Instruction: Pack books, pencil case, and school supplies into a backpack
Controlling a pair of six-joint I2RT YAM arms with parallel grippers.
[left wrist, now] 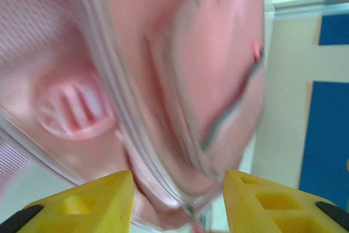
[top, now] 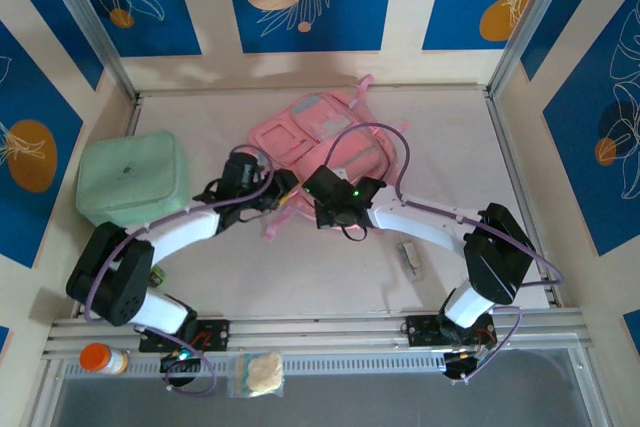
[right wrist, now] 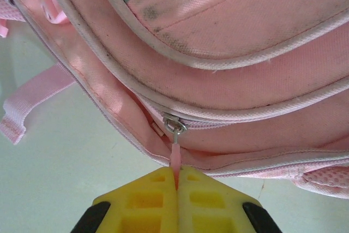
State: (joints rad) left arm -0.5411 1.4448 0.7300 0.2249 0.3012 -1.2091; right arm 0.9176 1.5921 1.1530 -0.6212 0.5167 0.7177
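Pink backpack [top: 320,132], right end effector [right wrist: 177,181] clamped on its zipper pull [right wrist: 175,154], left end effector [left wrist: 177,189] apart

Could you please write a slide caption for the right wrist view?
The right gripper pinches the zipper pull on the pink backpack.

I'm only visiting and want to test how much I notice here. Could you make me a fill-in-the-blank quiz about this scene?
1. The right end effector is shut on the pink pull tab of the backpack, the tab that moves its ____.
2. In the top view, the mint-green case lies to the ____ of the backpack.
3. The fingers of the left end effector, standing apart, are coloured ____.

Missing words: zipper; left; yellow.
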